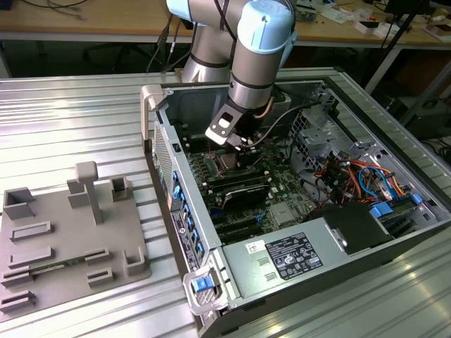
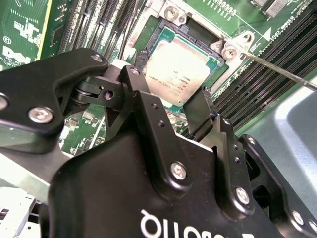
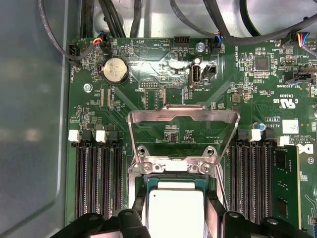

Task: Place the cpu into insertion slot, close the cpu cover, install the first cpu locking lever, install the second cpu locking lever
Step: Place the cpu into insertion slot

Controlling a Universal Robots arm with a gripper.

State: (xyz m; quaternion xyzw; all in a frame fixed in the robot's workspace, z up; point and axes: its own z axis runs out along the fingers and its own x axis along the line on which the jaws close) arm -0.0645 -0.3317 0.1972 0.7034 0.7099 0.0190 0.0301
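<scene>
The cpu point(image 2: 173, 69) point(image 3: 176, 203), a silvery square chip, lies level in the insertion slot point(image 2: 198, 34) point(image 3: 148, 181) on the green motherboard. My gripper point(image 2: 168, 89) point(image 3: 176, 213) point(image 1: 236, 144) is low over the socket inside the computer case. Its black fingers point(image 2: 132, 82) sit tight against two opposite edges of the chip, shut on it. The cpu cover point(image 3: 183, 115), a silver frame with a cut-out centre, stands swung open on its hinge beyond the slot. A thin locking lever point(image 2: 277, 69) sticks out sideways from the socket corner.
Long black memory slots point(image 3: 99, 173) flank the socket, with a green memory module point(image 3: 287, 183) on one side. Cables point(image 1: 352, 176) and drive bays crowd the case at the exterior view's right. A grey fixture plate point(image 1: 63, 239) lies on the table at the exterior view's left.
</scene>
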